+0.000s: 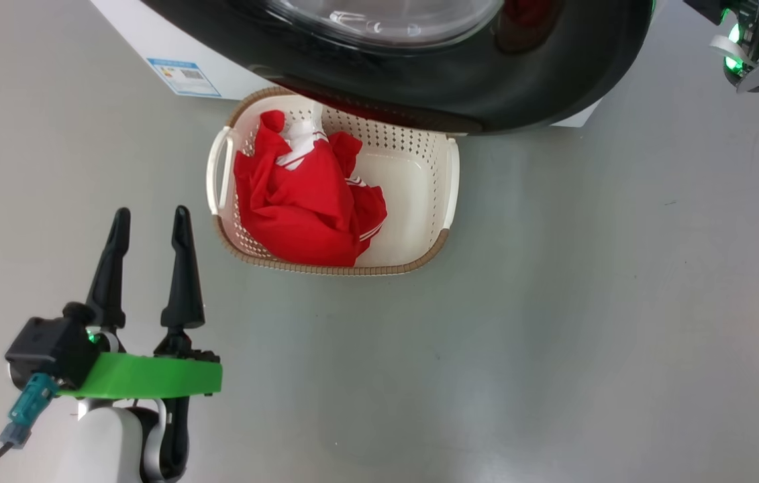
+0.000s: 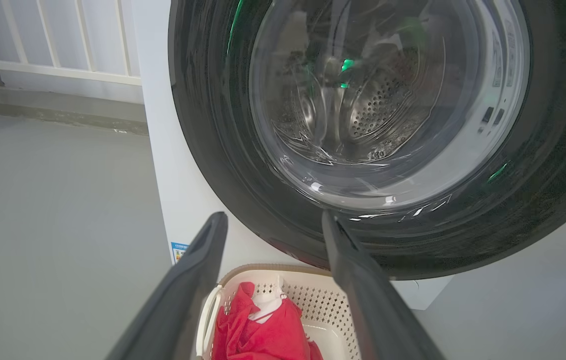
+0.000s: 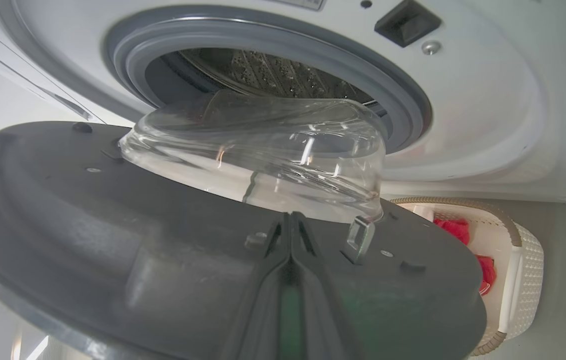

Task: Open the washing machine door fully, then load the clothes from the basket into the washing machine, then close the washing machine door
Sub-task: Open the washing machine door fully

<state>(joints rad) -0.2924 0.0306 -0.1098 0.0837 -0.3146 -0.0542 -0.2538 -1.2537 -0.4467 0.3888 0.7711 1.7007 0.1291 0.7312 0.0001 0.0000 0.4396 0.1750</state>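
The washing machine stands at the top of the head view, and its black door hangs partly open over the basket's far edge. Red clothes lie bunched in the left half of the cream basket. My left gripper is open and empty above the floor, left of the basket. In the left wrist view, my left gripper faces the door above the basket. My right gripper is shut, its tips against the door's inner face beside the glass bowl and latch hook.
Grey floor spreads to the right of and in front of the basket. Part of my right arm with a cable is at the top right. A blue sticker marks the machine's front. White railing runs behind, left of the machine.
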